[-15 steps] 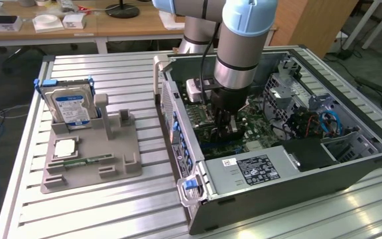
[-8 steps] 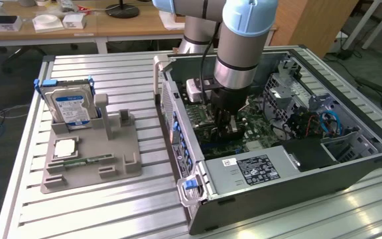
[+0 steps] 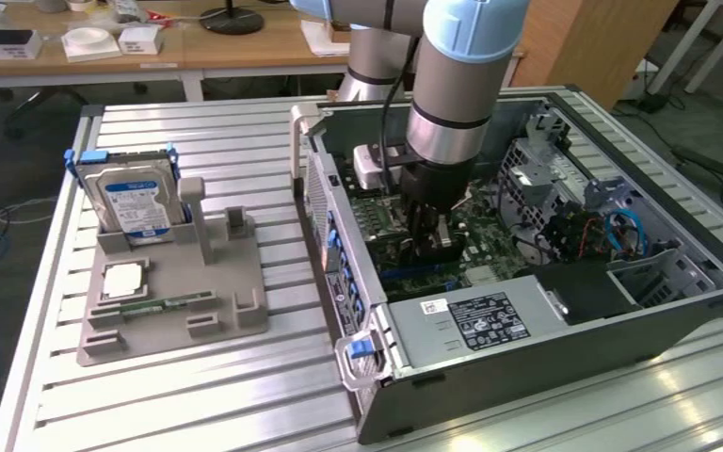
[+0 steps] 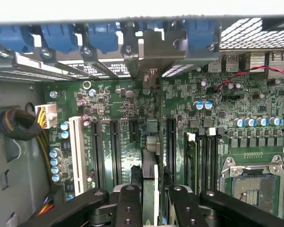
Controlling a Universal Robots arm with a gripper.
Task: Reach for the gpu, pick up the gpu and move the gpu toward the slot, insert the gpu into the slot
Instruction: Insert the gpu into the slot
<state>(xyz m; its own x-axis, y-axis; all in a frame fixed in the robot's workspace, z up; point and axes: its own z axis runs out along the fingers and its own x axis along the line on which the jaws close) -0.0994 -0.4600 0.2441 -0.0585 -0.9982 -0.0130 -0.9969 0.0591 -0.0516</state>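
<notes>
The arm reached down into the open case, and its fingers stood low over the motherboard. They were closed on the gpu, which showed edge-on as a thin sliver between them, upright and running from the fingers toward the rear wall of the case. Its pale bracket lay at the far end from the fingers, against the row of blue clips. Beneath the card the long slot ran just beside the fingers, with other dark slots on either side; whether the card was seated could not be told. The empty CPU socket lay to one side of the fingers. Well away from the fingers, outside the case, a grey holder on the desk carried the hard drive and a memory stick.
</notes>
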